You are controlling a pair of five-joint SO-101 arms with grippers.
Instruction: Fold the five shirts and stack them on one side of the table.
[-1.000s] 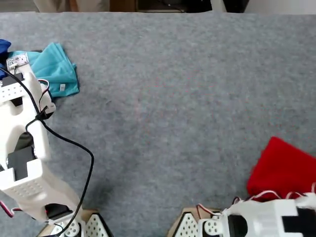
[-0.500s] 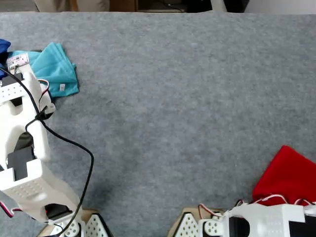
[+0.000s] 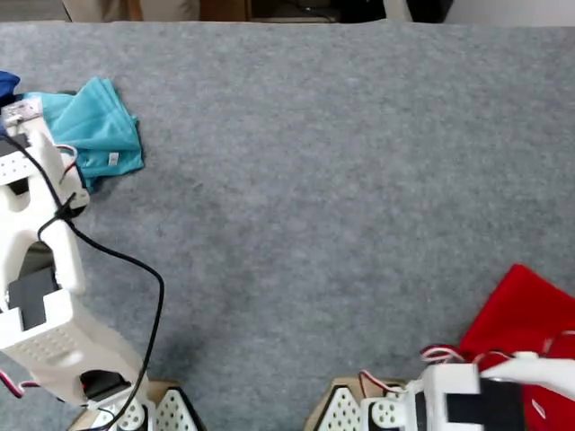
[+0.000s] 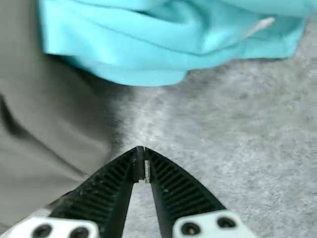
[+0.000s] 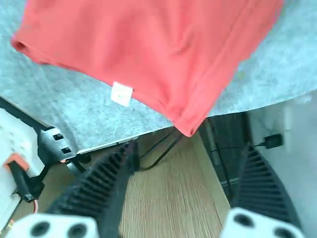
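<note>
A folded teal shirt [image 3: 103, 126] lies at the table's far left, with a blue shirt's edge [image 3: 7, 85] beside it. My left gripper [image 4: 140, 166] is shut on nothing, its tips just above the felt, a short way from the teal shirt [image 4: 163, 44] and beside a taupe cloth [image 4: 44, 124]. A red shirt [image 3: 526, 310] lies crumpled at the front right corner. My right gripper [image 5: 189, 148] stands open over the table's edge, just off the hem of the red shirt [image 5: 148, 49], whose white tag [image 5: 122, 93] shows.
Grey felt [image 3: 323, 180] covers the table. The left arm [image 3: 40, 269] stands along the left edge, with a black cable [image 3: 135, 269] looping off it. The right arm [image 3: 485, 404] sits at the front right. Beyond the table edge are a wooden floor [image 5: 163, 208] and cables.
The red shirt slid toward the front right corner and then stayed put. The right arm rose. The left arm moved slightly left, away from the teal shirt.
</note>
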